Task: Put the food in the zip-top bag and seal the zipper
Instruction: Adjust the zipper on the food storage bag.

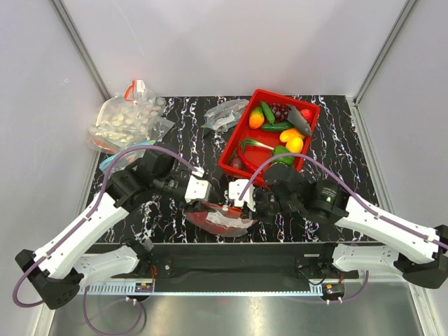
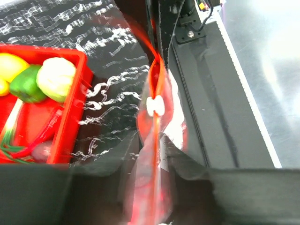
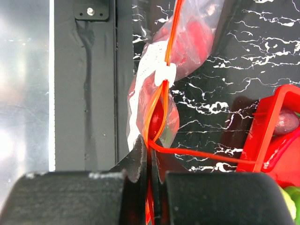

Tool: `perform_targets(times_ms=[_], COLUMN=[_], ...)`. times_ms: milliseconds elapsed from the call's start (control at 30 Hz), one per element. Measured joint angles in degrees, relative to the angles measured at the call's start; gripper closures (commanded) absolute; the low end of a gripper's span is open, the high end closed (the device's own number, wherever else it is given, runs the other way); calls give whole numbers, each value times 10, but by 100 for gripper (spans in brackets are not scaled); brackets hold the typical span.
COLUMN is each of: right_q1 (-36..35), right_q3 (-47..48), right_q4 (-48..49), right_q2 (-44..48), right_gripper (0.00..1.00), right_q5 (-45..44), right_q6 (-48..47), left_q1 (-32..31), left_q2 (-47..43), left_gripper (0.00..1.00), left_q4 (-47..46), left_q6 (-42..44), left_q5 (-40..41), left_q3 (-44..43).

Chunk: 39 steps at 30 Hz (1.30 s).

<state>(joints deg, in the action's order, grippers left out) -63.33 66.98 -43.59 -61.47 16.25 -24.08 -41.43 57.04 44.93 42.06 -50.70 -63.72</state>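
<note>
Pressed right up to my right wrist camera, the right gripper [image 3: 150, 187] is clamped tight on the zipper [image 3: 172, 33], the orange strip running straight down between the two dark fingers. Just past them the strip's two tracks bow apart, then meet at the white slider [image 3: 165, 74]. Beyond that it's a single line. Over on the other side, my left gripper [image 2: 152, 187] is opening around the zip-top bag [image 2: 154, 140], the strip loose between the pads, slider [image 2: 155, 106] just ahead.

From above, both grippers face each other at the table's [image 1: 175, 133] near edge with the bag [image 1: 220, 217] slung between them. Red food [image 3: 197, 33] is showing through the clear plastic.

Behind my right gripper [image 1: 236, 201] sits the red tray [image 1: 236, 136], holding an orange-yellow mango [image 1: 257, 117], a yellow piece [image 1: 295, 143], green pieces and dark grapes [image 1: 280, 110]. Far left, a bag of pale round pieces [image 1: 129, 119].
</note>
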Motion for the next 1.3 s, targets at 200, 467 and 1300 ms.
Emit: perform_targets(times_ms=[200,467,1300], right_q1=[0,0,1], right_q3=[-5,9,-38], right_q4=[0,3,20], right_q2=[14,-12,55], right_gripper=[100,100,100], right_q5=[8,14,-63], right_q6=[12,16,42], left_q1=[0,0,-5], left_q2=[-11,23,66], left_gripper=[32,40,100], left_q4=[-27,-82,-71], left_q6=[-16,-84,-150], left_q5=[-25,-49,-12], left_q3=[2,1,-18])
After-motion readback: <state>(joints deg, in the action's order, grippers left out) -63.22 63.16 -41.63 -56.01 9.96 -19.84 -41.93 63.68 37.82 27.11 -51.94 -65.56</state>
